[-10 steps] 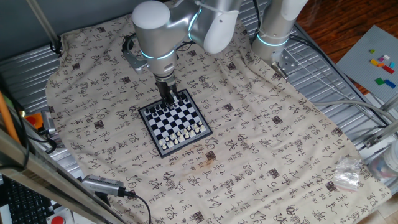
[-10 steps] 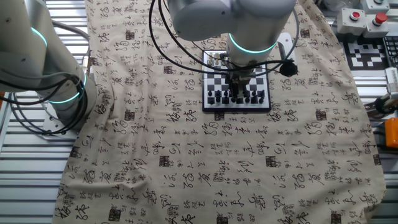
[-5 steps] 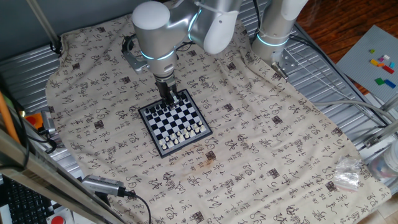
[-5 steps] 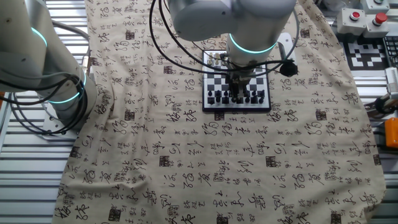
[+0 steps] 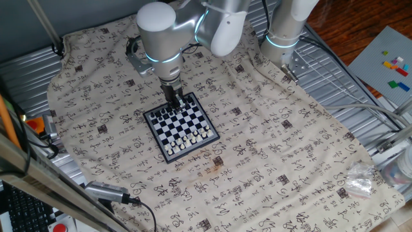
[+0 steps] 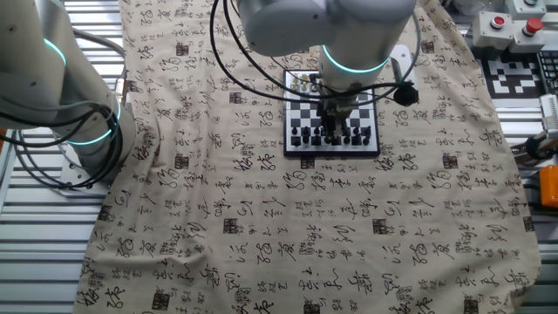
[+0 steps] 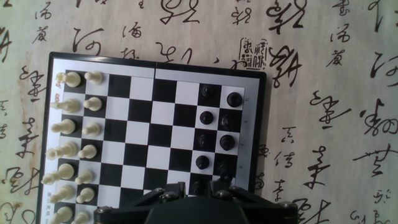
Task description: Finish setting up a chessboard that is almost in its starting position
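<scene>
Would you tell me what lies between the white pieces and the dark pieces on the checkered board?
In the hand view, only bare squares of the black-and-white chessboard lie between the white pieces and dark pieces.

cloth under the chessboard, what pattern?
Beige cloth printed with black Chinese calligraphy characters plus small seal-style stamps; clearest in the hand view.

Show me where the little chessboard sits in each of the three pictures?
One fixed view: the chessboard lies left of centre on the cloth, below the arm.
The other fixed view: upper middle, partly behind the arm.
Hand view: it fills the middle, white pieces left, dark pieces right.
Shared landmark: the cloth printed with black writing, under the board in all three.
</scene>
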You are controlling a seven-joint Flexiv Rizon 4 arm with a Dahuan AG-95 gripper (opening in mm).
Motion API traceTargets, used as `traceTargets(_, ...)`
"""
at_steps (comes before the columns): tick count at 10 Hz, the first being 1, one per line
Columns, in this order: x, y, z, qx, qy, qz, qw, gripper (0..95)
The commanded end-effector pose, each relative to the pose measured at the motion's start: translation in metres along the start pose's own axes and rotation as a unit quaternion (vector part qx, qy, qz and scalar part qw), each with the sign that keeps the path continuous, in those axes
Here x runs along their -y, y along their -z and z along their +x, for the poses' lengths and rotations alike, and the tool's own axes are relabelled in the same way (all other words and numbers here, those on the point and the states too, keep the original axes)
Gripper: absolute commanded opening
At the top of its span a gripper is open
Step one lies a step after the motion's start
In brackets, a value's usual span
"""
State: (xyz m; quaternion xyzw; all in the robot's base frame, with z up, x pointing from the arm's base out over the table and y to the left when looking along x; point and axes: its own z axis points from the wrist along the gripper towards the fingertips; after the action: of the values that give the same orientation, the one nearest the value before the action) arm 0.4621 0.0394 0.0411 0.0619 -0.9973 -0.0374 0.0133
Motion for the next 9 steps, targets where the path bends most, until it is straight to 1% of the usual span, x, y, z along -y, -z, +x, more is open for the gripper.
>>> traceTargets(1,-0.001,0.004,0.0,-0.003,-0.001,0.0,1.0,19.0)
traceTargets(3,-0.003,0.011,0.001,-0.006,-0.005,0.0,1.0,19.0)
traceTargets(4,-0.005,0.016,0.002,-0.006,-0.01,-0.001,0.9999,0.0)
traceTargets(5,-0.009,0.024,0.002,-0.007,-0.018,-0.001,0.9998,0.0)
traceTargets(6,-0.014,0.034,0.001,-0.012,-0.024,-0.003,0.9996,0.0)
traceTargets(8,-0.021,0.053,-0.004,-0.021,-0.026,0.002,0.9994,0.0)
traceTargets(9,-0.023,0.058,-0.006,-0.02,-0.025,0.002,0.9995,0.0)
